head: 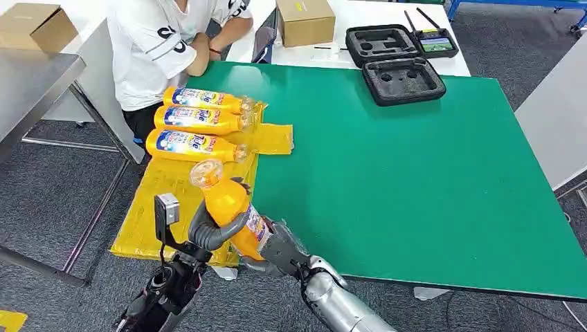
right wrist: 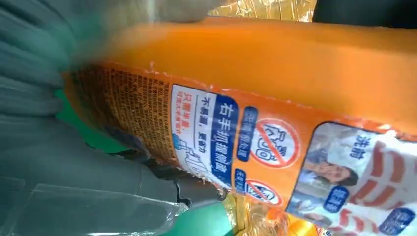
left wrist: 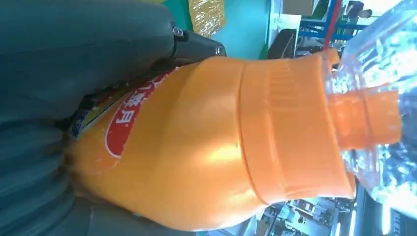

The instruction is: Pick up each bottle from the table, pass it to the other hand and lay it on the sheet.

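Observation:
An orange bottle (head: 228, 207) with a clear cap is held up over the near edge of the yellow sheet (head: 156, 207), tilted with its cap toward the sheet. My left hand (head: 211, 234) wraps its grey fingers around the bottle's middle. My right hand (head: 275, 250) grips its lower, labelled end. The left wrist view has the bottle (left wrist: 211, 147) close up with my left hand (left wrist: 74, 54) pressed on it. In the right wrist view the bottle's label (right wrist: 275, 142) lies against my right hand (right wrist: 64, 157). Three more orange bottles (head: 195, 120) lie side by side on the sheet's far part.
The green table (head: 415, 180) stretches to the right. A person (head: 159, 41) sits at the far left corner, arms by the table edge. Two black foam cases (head: 403, 79), a controller (head: 436, 43) and a cardboard box (head: 306, 21) stand at the back.

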Action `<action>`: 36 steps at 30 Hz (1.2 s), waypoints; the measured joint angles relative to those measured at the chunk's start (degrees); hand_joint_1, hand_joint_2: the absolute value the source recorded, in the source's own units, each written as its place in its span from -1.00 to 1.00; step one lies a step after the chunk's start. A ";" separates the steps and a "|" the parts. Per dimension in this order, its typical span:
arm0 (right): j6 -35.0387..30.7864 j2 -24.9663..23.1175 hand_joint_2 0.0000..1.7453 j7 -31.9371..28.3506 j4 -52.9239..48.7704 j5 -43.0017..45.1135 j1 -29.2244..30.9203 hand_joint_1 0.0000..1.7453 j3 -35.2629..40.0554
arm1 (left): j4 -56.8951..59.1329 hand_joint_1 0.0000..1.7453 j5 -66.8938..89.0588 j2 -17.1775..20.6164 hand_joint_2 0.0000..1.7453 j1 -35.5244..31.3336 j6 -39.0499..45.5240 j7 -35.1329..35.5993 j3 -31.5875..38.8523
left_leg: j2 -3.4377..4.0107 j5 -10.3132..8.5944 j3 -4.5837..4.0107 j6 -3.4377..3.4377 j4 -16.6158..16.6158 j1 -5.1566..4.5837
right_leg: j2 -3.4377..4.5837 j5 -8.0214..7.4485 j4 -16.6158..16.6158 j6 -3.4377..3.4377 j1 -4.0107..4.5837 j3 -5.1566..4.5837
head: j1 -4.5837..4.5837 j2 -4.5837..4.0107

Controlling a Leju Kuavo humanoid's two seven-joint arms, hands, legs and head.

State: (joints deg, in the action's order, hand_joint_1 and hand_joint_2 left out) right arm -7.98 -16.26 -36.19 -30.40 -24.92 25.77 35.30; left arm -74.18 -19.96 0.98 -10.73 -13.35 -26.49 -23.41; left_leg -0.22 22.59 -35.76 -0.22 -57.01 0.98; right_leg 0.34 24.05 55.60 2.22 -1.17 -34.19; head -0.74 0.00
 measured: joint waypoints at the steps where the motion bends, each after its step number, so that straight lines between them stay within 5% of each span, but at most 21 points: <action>1: 0.00 0.02 1.00 0.00 0.02 0.00 0.02 1.00 0.00 | 0.04 1.00 0.00 0.00 1.00 -0.13 0.00 -0.02 -0.07 | 0.00 0.00 0.00 0.00 0.00 0.00 | 0.00 0.00 0.00 0.00 0.00 0.00 | -0.02 0.00; 10: -1.90 0.00 1.00 -0.79 0.04 0.66 0.00 0.96 -0.04 | 0.11 1.00 2.97 0.44 1.00 -0.83 -0.94 -0.31 -0.96 | 0.00 0.00 0.00 0.00 0.00 0.00 | 0.00 0.00 0.00 0.00 -0.01 0.01 | 0.00 0.00; 11: -2.34 0.00 1.00 -0.92 0.02 0.98 -0.01 0.26 -0.11 | 0.09 1.00 3.46 0.48 1.00 -0.92 -0.87 -0.33 -1.05 | 0.00 0.00 0.00 0.00 0.00 0.00 | 0.00 0.00 0.00 0.00 0.00 0.01 | 0.00 0.00; 12: -2.62 0.00 1.00 -1.09 0.00 1.23 -0.03 -1.00 -0.15 | 0.07 1.00 3.85 0.50 1.00 -0.97 -0.83 -0.44 -1.14 | 0.00 0.00 0.00 0.00 0.00 0.00 | 0.00 0.00 0.00 0.00 -0.01 0.01 | 0.00 0.00; 13: -3.19 0.00 1.00 -1.40 -0.15 1.44 -0.06 -1.00 -0.28 | -0.11 1.00 4.44 0.59 1.00 -0.99 -0.68 -0.77 -1.31 | 0.00 0.00 0.00 0.00 0.00 0.00 | 0.00 0.00 0.00 0.00 0.00 0.01 | 0.00 0.00; 14: -3.65 0.02 -1.00 -1.64 -0.26 1.60 -0.07 -1.00 -0.43 | -0.22 1.00 4.76 0.63 1.00 -1.01 -0.48 -0.90 -1.40 | 0.00 0.00 0.00 0.00 0.00 0.00 | 0.00 0.00 0.00 0.00 0.00 0.01 | 0.00 0.00; 21: -11.75 -0.24 -1.00 -3.45 -4.73 3.96 -1.41 -1.00 -1.64 | -0.87 1.00 7.52 0.44 1.00 -1.47 7.07 -2.36 -0.72 | 0.01 -0.01 0.01 0.00 0.00 0.00 | 0.00 0.00 0.00 0.00 0.00 -0.01 | 0.02 0.00; 27: -16.37 2.01 -1.00 -3.78 -23.23 15.61 -6.16 -1.00 -0.52 | -1.24 1.00 19.07 0.61 1.00 -2.67 26.37 -7.10 5.26 | 0.02 -0.02 0.01 0.01 0.00 0.01 | 0.01 0.00 0.01 0.00 0.01 0.00 | 0.02 0.00; 36: -20.41 4.83 -1.00 -3.78 -42.28 19.41 -12.09 -1.00 1.53 | 0.11 1.00 29.72 2.47 1.00 -3.73 37.09 -7.11 12.74 | 0.01 0.00 -0.01 0.02 0.01 0.01 | 0.01 0.01 0.01 -0.01 0.01 -0.02 | 0.00 0.00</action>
State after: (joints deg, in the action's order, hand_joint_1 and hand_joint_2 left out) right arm -28.39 -11.43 -39.98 -72.69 -5.51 13.68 36.83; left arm -74.08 9.76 3.45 -14.46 23.73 -33.60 -10.67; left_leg -0.22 22.59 -35.77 -0.20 -57.00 0.99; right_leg 0.35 24.07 55.60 2.21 -1.17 -34.20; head -0.74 0.00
